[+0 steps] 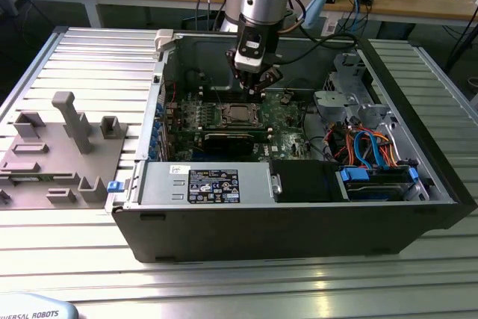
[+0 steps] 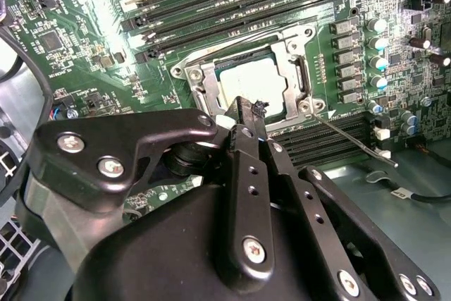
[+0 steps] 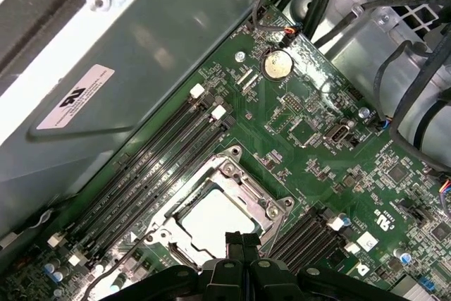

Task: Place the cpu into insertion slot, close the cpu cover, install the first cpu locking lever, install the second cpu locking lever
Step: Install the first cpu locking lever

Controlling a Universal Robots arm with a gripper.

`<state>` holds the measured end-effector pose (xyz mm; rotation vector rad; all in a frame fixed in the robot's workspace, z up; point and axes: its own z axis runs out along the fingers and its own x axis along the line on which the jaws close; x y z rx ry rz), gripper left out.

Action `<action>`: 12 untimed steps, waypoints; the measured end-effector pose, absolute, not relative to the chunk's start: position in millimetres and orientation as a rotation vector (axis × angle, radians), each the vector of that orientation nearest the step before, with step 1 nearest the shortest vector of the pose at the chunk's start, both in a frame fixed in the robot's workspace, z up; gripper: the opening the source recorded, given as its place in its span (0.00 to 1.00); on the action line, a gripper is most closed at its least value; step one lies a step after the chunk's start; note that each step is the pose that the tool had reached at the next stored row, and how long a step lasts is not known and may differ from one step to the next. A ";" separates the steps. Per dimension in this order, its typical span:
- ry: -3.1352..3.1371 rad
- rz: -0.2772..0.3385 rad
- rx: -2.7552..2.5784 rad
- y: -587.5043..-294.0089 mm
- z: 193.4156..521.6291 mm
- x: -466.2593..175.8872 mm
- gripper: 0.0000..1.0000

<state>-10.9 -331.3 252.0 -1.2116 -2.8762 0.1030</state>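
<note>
Gripper [image 3: 242,237] pinched empty over cpu [image 3: 211,213]; second wrist view shows lever [image 2: 352,140], seemingly unlatched.

One cpu [image 3: 211,216], one cpu cover [image 3: 236,177], one hand [image 3: 243,239].

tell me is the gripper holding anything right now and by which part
Nothing is held. The gripper is shut, fingers together with nothing between them, near the edge of the cpu cover; the cpu lies beneath its window.
</note>
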 end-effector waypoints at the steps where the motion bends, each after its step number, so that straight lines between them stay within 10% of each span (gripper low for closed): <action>1: -2.877 0.103 -1.210 -331.3 252.0 -10.9 0.11; 12: -2.889 0.103 -1.183 -331.2 252.0 -10.9 0.11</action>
